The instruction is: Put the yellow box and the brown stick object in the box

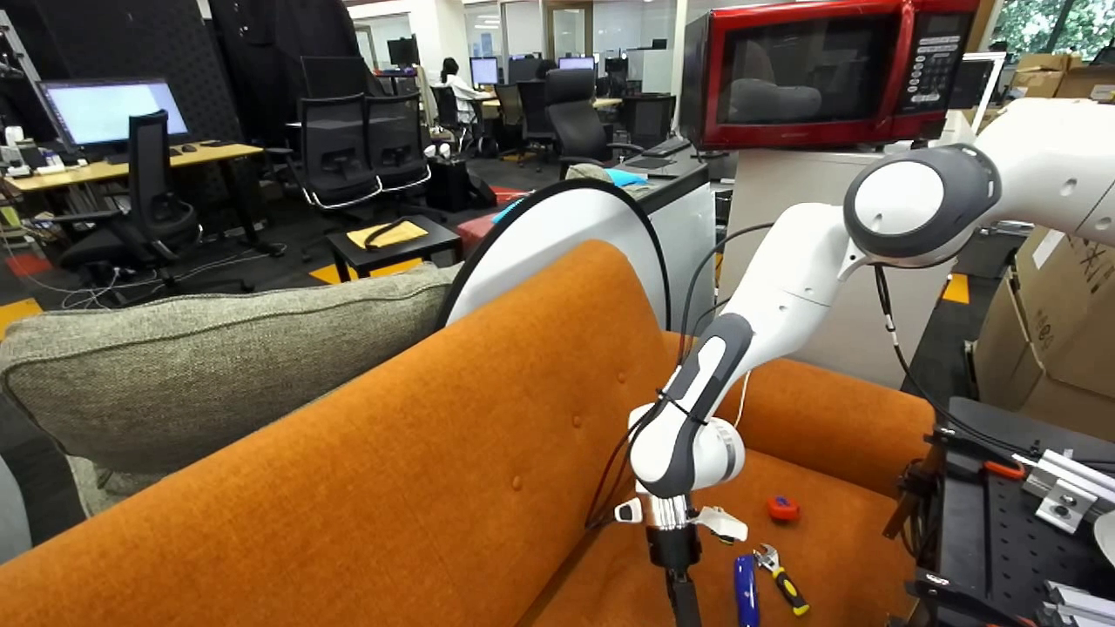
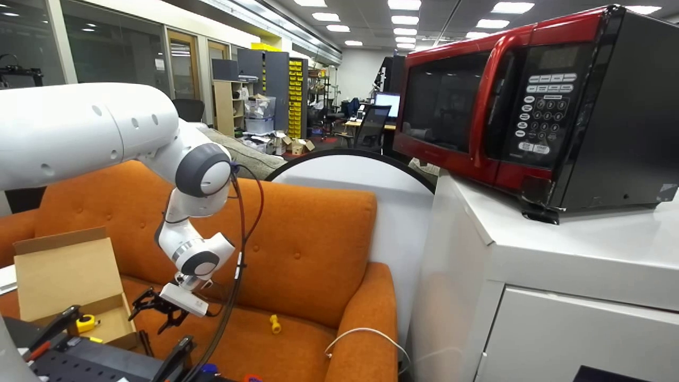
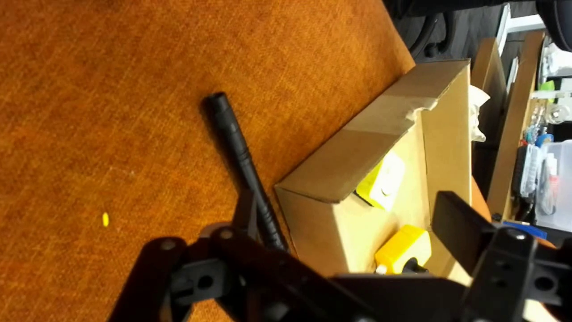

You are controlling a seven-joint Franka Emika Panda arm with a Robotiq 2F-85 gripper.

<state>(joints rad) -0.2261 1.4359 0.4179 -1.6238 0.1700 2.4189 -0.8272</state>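
The open cardboard box (image 2: 66,273) stands on the sofa in an exterior view, and its wall shows in the wrist view (image 3: 310,219). Two yellow squarish blocks lie inside it. One has a white face (image 3: 380,183); the other has a black part (image 3: 404,248) and also shows in an exterior view (image 2: 86,322). I cannot tell which is the yellow box. The brown stick object is the black stick (image 3: 241,154) that lies on the sofa beside the box. My gripper (image 3: 351,217) is open and empty, near the box in an exterior view (image 2: 145,325).
A blue item (image 1: 746,590), a wrench (image 1: 781,579) and a red item (image 1: 783,509) lie on the sofa seat. A yellow dumbbell-shaped piece (image 2: 275,324) lies near the armrest. A tiny yellow speck (image 3: 105,219) shows on the fabric. The orange backrest (image 1: 488,418) stands beside the arm.
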